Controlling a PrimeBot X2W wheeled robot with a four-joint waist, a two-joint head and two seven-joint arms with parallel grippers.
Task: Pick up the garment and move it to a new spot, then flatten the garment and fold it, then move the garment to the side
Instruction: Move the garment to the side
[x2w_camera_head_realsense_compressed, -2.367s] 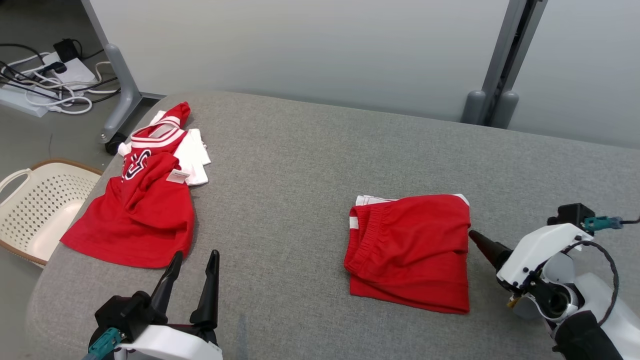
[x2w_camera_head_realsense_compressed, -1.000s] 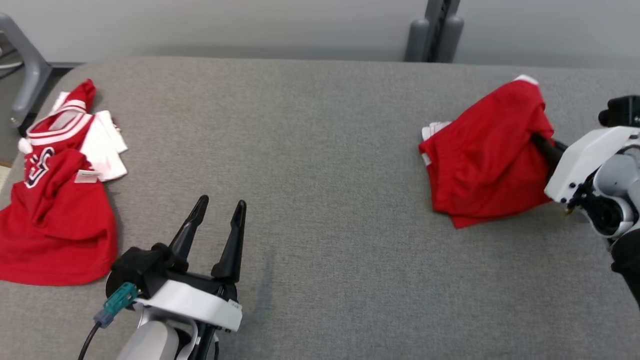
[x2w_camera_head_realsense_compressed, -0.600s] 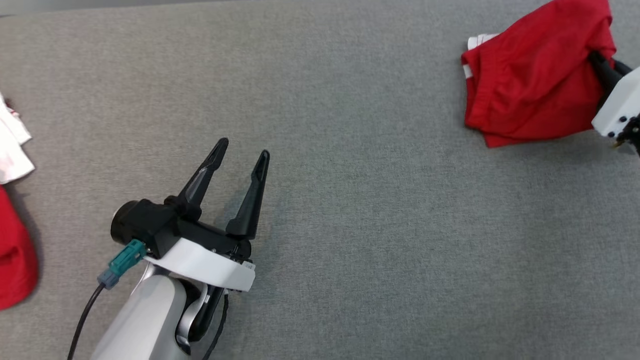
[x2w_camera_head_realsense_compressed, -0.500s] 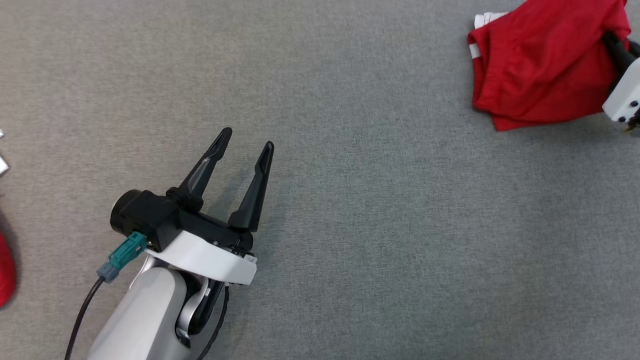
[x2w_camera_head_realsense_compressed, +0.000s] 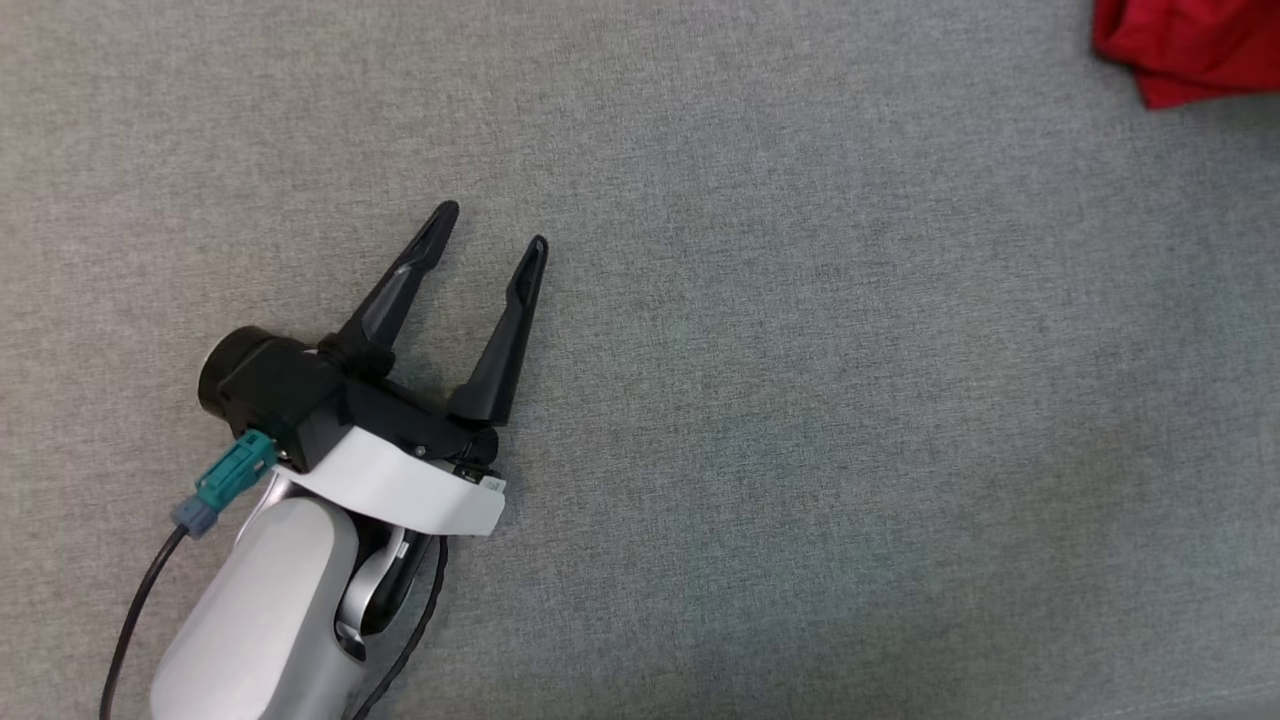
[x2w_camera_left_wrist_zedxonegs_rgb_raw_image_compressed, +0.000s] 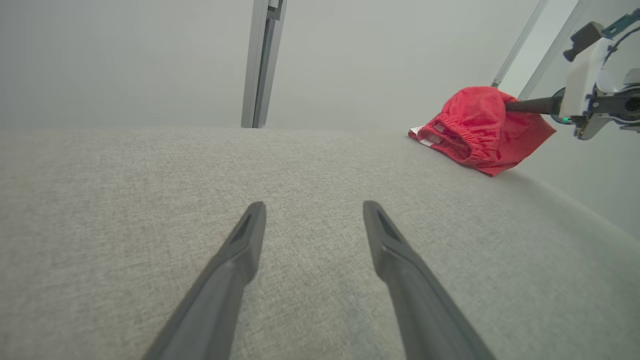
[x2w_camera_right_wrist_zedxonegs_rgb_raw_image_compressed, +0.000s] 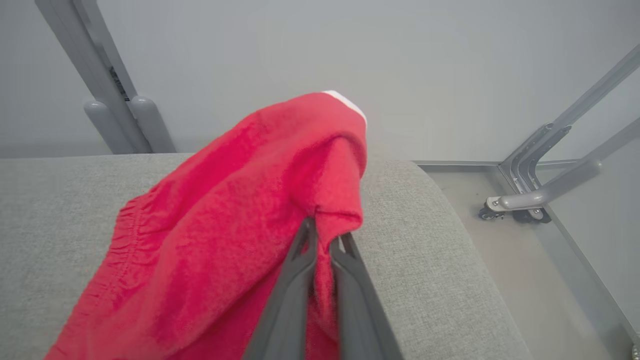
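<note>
Right wrist view: right gripper (x2w_camera_right_wrist_zedxonegs_rgb_raw_image_compressed: 324, 232) fingers clamped on red shorts (x2w_camera_right_wrist_zedxonegs_rgb_raw_image_compressed: 240, 200), one edge raised off grey bench (x2w_camera_right_wrist_zedxonegs_rgb_raw_image_compressed: 425, 240); left gripper (x2w_camera_head_realsense_compressed: 491, 228) fingers spread apart, empty.

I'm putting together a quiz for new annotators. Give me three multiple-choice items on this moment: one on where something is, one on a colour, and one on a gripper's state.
1. In the head view, the red garment sits at:
A) the bottom left
B) the centre
C) the top right corner

2. The garment's edge trim is:
A) white
B) blue
C) yellow

3. The right gripper is:
A) open over bare fabric
B) shut on the garment
C) shut on a cable

Answers:
1 C, since red cloth shows at that corner.
2 A, since a white band tops the fold in the right wrist view.
3 B, since its fingers pinch a red fold.
</note>
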